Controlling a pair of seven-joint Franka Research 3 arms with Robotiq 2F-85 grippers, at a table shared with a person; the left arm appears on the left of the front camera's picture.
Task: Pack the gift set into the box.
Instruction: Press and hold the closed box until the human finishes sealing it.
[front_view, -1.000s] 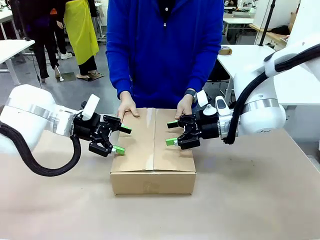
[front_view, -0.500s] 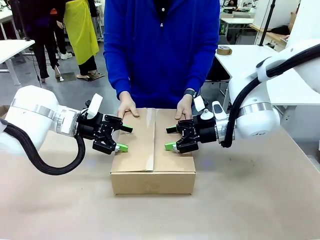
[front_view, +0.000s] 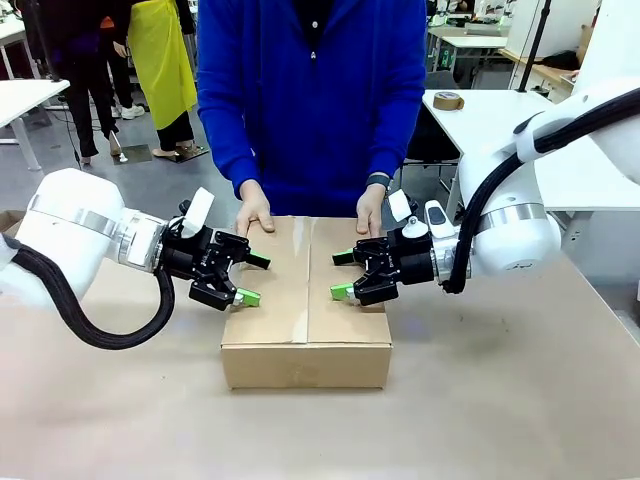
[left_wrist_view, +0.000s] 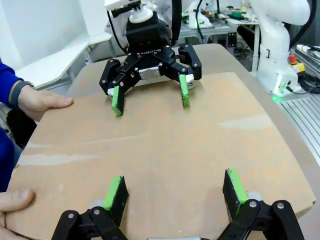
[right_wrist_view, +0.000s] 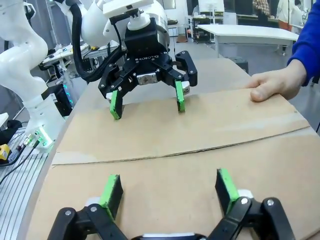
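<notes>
Mid-table, the box (front_view: 305, 365) sits flaps-up right between my claws, left gripper (front_view: 252, 279) at its left edge, right gripper (front_view: 342, 273) over the right flap (front_view: 350, 315), both spread wide and empty, facing across the seam (front_view: 308, 290).

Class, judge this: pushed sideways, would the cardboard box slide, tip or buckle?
Low and wide, the box would probably slide, not tip. Its top flaps meet at a seam, so they may sag under pressure. The person's hands likely steady it.

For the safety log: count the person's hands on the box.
2. One hand lies on the box at its far edge near the left gripper; the other hand near the right gripper.
</notes>
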